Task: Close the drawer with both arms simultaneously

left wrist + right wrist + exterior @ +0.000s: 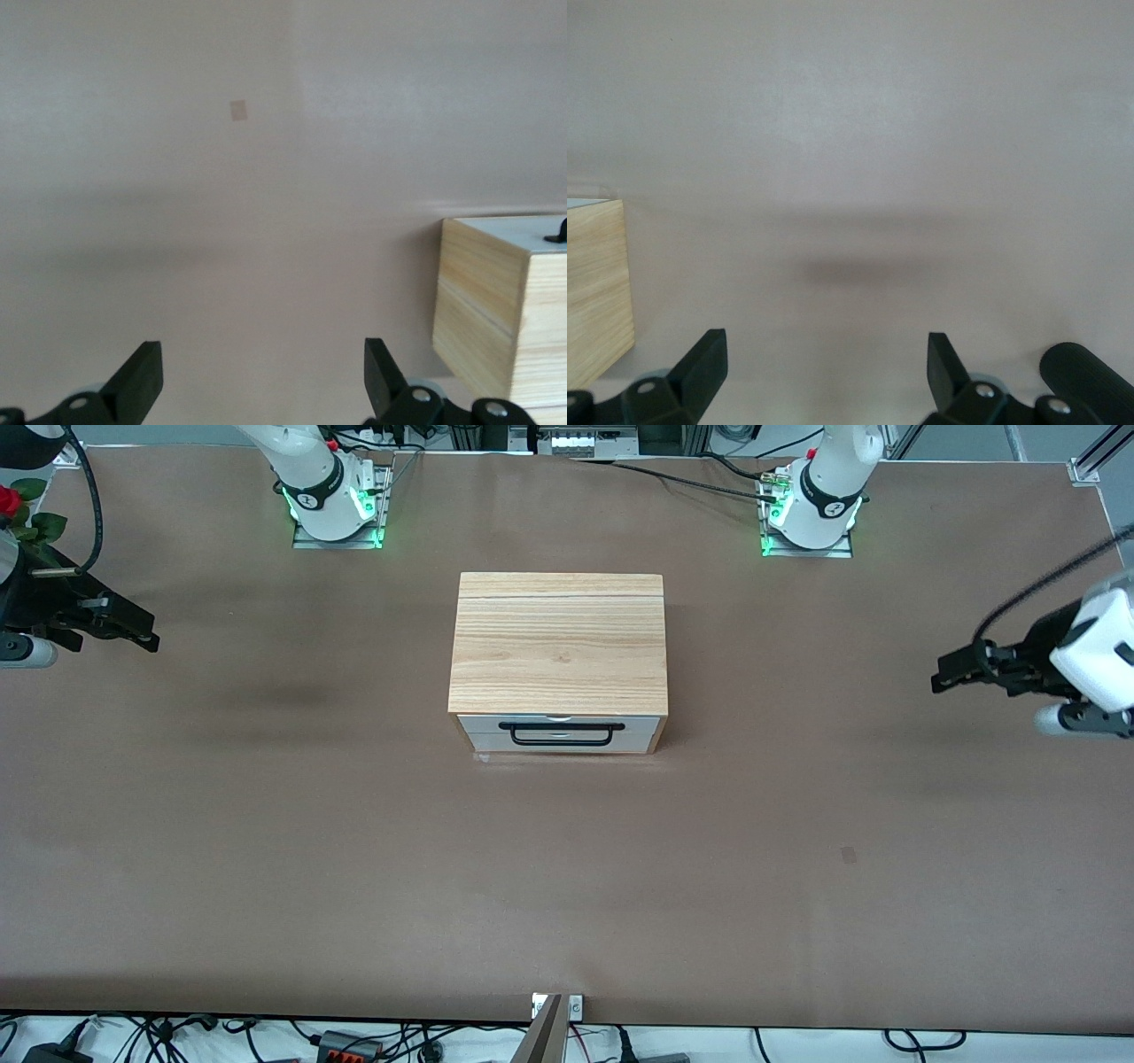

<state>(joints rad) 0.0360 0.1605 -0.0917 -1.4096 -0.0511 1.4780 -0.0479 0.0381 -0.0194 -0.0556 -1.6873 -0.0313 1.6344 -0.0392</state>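
Our right gripper (133, 631) sits at the nine o'clock edge of the front view, hanging over bare table (266, 850) toward the right arm's end, well apart from the cabinet (558, 642). In its wrist view the fingers (704, 359) stand wide apart with nothing between them, and only a corner of the cabinet (598, 288) shows at the frame's edge.

At the centre of the front view we find the cabinet, and the drawer (560, 734) in its face that looks toward six o'clock, at the camera. As far as we can judge, the white front panel sits flush or very nearly flush with the box, with the black handle (561, 732) running across it from nine to three o'clock. So the drawer's long axis lies across the table, and any closing push must run toward twelve o'clock.

At three o'clock our left gripper (952, 671) hangs over the table toward the left arm's end, also spread wide and empty; its fingers (142, 376) frame bare table, with the cabinet (500, 310) to one side.

Both grippers point almost straight down at the table on either side of the cabinet, roughly equally distant from it. We judge neither faces the drawer front; each would have to swing round toward six o'clock of the cabinet first.
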